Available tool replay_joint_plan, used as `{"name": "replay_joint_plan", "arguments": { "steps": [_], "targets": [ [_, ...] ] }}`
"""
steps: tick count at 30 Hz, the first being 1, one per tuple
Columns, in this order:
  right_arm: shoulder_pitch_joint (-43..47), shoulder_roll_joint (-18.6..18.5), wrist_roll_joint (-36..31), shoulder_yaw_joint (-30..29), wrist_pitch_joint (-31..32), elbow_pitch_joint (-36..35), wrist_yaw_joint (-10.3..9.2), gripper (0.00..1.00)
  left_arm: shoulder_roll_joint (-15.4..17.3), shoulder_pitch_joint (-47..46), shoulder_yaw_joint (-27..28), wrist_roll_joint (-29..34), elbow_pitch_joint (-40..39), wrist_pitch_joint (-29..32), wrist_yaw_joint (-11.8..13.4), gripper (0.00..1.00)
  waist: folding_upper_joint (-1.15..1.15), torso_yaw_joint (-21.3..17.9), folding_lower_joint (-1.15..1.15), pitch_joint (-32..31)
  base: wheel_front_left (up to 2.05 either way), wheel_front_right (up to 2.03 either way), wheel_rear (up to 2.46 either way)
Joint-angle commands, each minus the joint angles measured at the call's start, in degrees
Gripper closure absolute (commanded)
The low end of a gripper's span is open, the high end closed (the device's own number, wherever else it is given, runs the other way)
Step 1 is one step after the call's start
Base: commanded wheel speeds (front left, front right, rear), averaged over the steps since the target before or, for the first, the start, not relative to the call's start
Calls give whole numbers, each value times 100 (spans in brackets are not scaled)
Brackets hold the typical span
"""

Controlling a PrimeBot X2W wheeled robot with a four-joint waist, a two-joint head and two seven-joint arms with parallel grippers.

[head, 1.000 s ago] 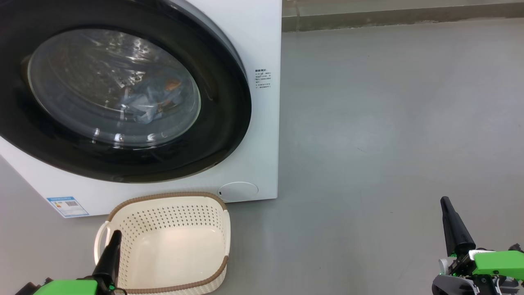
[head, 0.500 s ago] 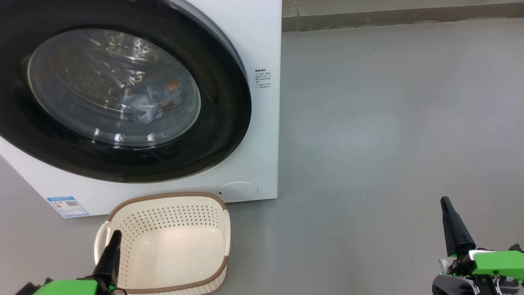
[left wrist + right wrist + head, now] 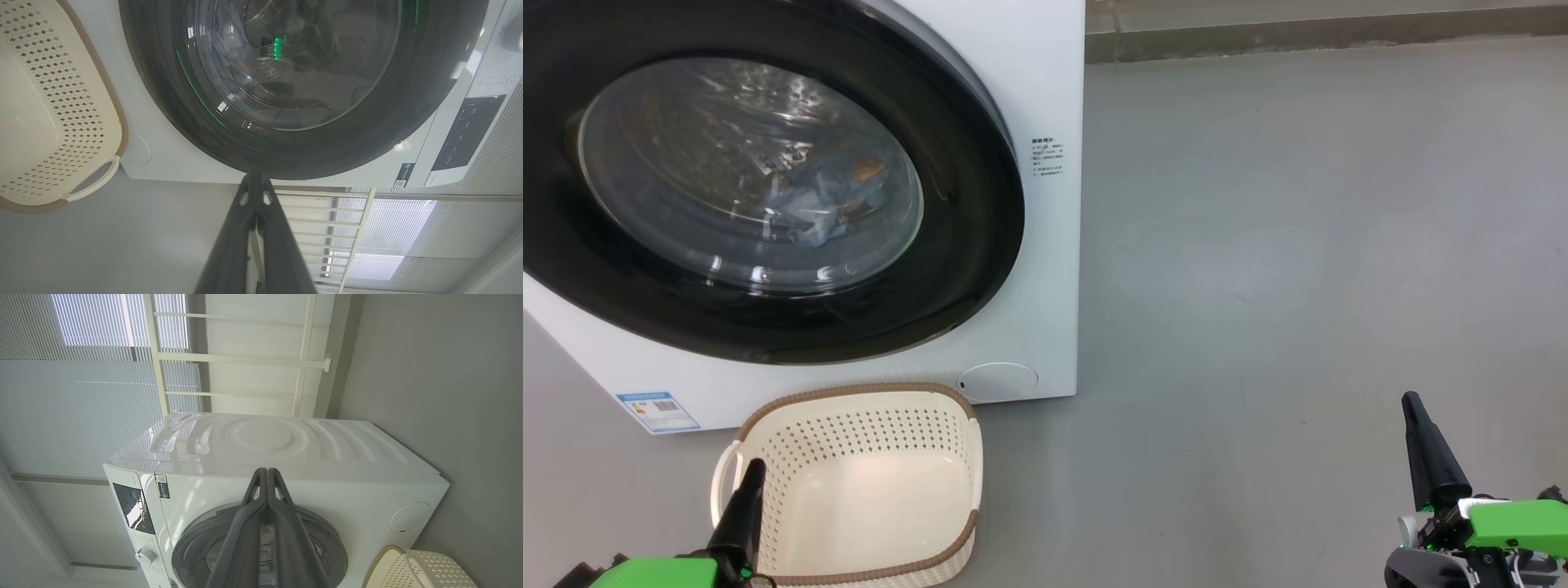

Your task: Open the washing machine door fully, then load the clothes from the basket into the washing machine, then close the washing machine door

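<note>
The washing machine (image 3: 1029, 73) fills the upper left of the head view, and its door (image 3: 964, 269) with the black rim lies shut against the front. Through the glass I see light-blue clothes (image 3: 821, 200) inside the drum. The cream basket (image 3: 866, 408) stands on the floor just before the machine, with nothing in it. My left gripper (image 3: 756, 467) is shut, held well above the basket. My right gripper (image 3: 1409, 398) is shut over bare floor far to the right. The left wrist view shows the door (image 3: 367, 139), the basket (image 3: 49, 102) and the shut fingers (image 3: 255, 179).
Grey floor (image 3: 1298, 245) spreads to the right of the machine up to a wall base (image 3: 1323, 33). A round filter cap (image 3: 998, 380) and a blue label (image 3: 658, 411) sit low on the machine's front. The right wrist view shows the machine's top (image 3: 265, 437) and control panel (image 3: 132, 506).
</note>
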Motion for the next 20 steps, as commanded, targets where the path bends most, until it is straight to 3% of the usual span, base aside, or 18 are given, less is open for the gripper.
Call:
{"name": "replay_joint_plan", "arguments": {
  "steps": [1,20],
  "targets": [
    [-99,-25,19,95,46,-176,7,100,66,-241,181,-47,-107,34,-17,100,0,0,0,0,0,0,0],
    [-99,-24,18,94,47,-176,7,100,66,-241,180,-48,-107,33,-17,100,0,0,0,0,0,0,0]
  ]
}}
